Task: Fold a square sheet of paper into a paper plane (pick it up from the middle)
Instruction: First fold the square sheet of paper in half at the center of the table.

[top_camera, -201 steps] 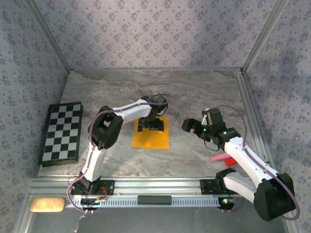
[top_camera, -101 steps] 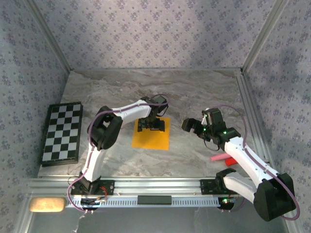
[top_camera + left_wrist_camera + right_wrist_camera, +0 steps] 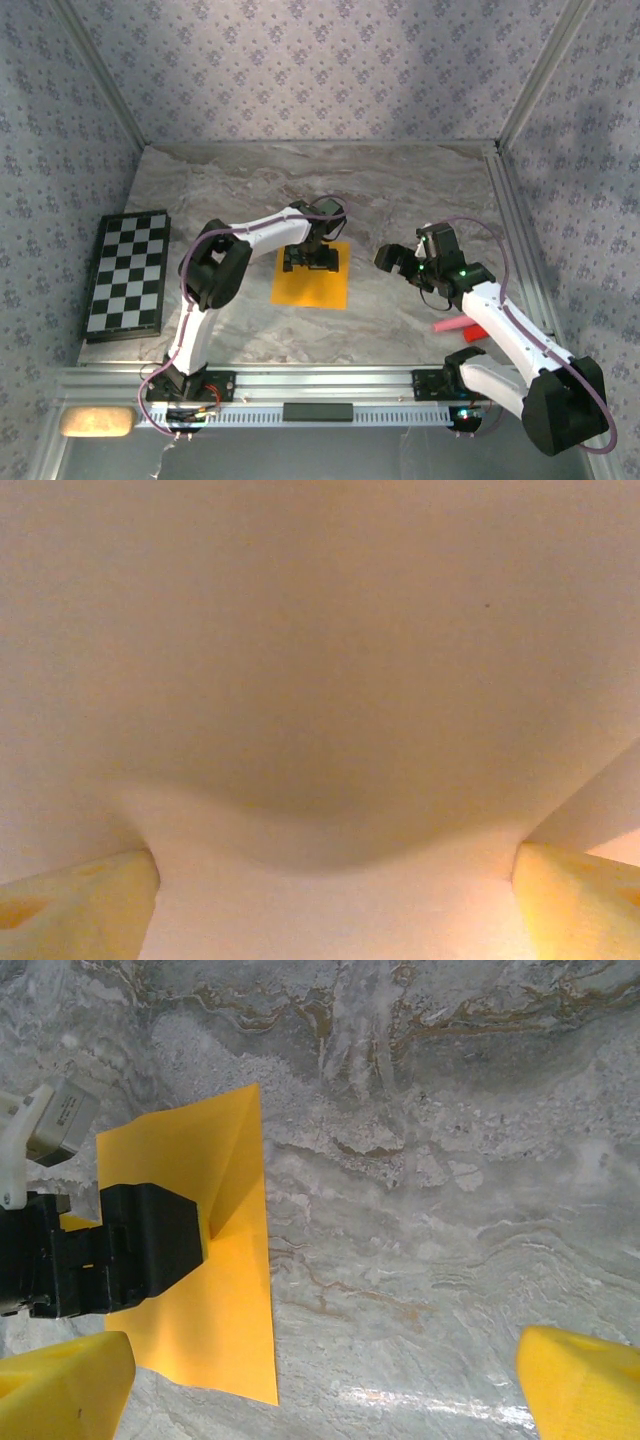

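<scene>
The square sheet of paper (image 3: 312,282) lies orange-yellow on the marble table, a little left of centre. My left gripper (image 3: 311,258) stands straight down on the sheet's far half, open, with its fingers set wide on the paper. In the left wrist view the paper (image 3: 320,660) is very close and bulges between the yellow fingertips (image 3: 75,910); the left gripper (image 3: 335,915) holds nothing. In the right wrist view the sheet (image 3: 205,1310) shows a raised crease beside the left gripper's black body (image 3: 120,1250). My right gripper (image 3: 395,258) hovers open to the right of the sheet, over bare marble (image 3: 325,1390).
A black-and-white chequered board (image 3: 128,272) lies at the table's left edge. A pink stick (image 3: 452,325) and a red piece (image 3: 487,332) lie near the right arm's base. Metal frame rails run along the right side and front edge.
</scene>
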